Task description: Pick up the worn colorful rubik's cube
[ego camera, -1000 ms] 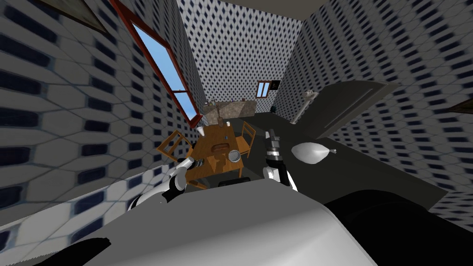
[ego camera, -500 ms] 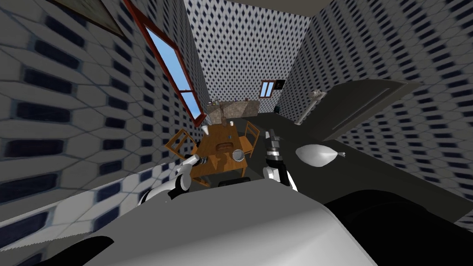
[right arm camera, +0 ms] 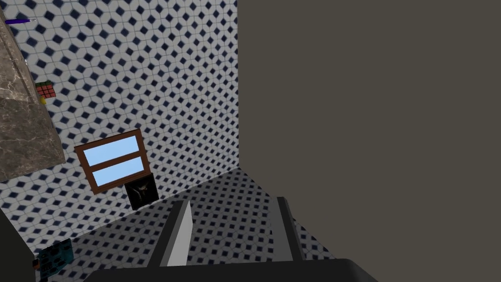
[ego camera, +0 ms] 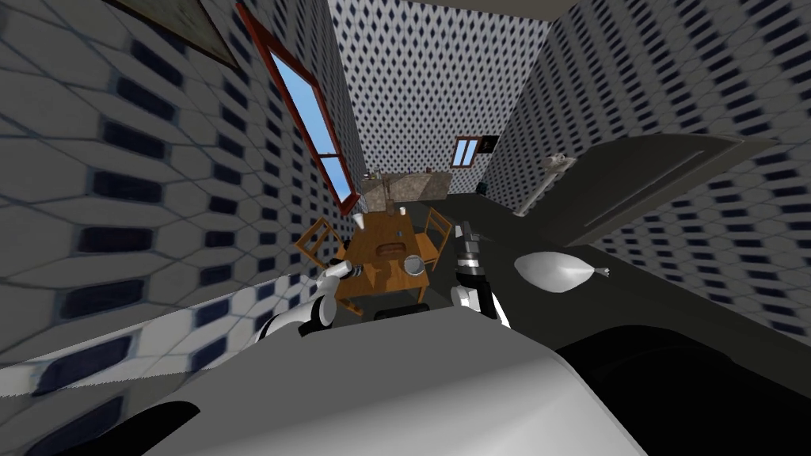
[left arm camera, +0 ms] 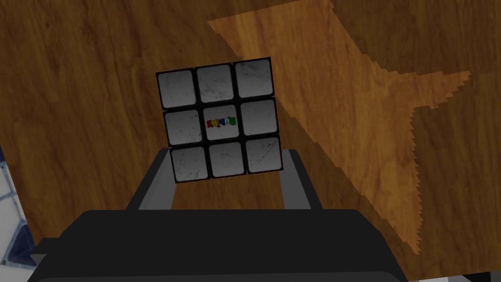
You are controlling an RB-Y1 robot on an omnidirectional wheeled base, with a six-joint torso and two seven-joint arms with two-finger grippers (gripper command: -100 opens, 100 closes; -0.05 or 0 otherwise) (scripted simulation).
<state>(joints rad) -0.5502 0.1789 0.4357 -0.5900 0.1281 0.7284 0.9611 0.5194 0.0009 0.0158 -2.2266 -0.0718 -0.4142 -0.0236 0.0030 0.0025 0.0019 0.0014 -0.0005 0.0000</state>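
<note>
Head view: the left hand (ego camera: 354, 269) reaches over the near edge of the wooden surface (ego camera: 378, 273), near a grey bowl (ego camera: 413, 264). The right hand (ego camera: 466, 232) is raised beside the surface, well apart from it.

Left wrist view: the scratched rubik's cube (left arm camera: 220, 120) lies on the wood, grey-white face up. The left hand's 2 fingers (left arm camera: 164, 161) are spread and flank the cube's nearest row.

Right wrist view: the right hand (right arm camera: 233, 203) is spread, holding nothing.
</note>
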